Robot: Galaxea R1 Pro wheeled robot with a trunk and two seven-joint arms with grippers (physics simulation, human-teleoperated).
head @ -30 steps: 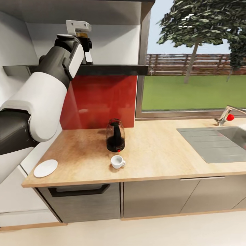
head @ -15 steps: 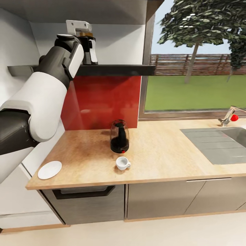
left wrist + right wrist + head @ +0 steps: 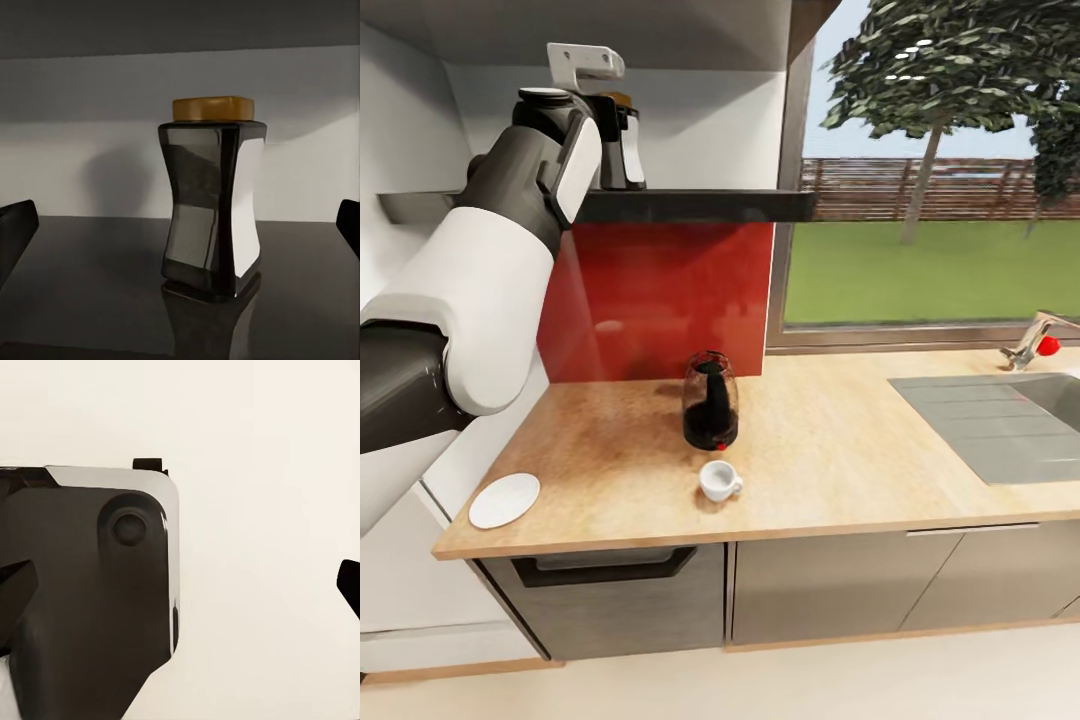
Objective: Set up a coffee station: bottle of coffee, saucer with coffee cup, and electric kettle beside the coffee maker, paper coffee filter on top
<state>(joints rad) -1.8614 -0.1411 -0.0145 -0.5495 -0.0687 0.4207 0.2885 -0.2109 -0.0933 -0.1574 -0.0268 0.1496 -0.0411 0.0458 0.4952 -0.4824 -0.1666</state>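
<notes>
Brown bottle of coffee sits between the wide-open left pincer tips (arm raised slightly since)

No text, brand, number or sign can be read. The pale label on the bottle is seen blank, with no lettering made out.

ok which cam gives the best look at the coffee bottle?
Left wrist view: the coffee bottle stands upright on the dark shelf, centred between the open left gripper fingers, cap and label clear. In the head view the bottle is partly hidden behind the arm; the dark body, label and part of the cap show.
</notes>
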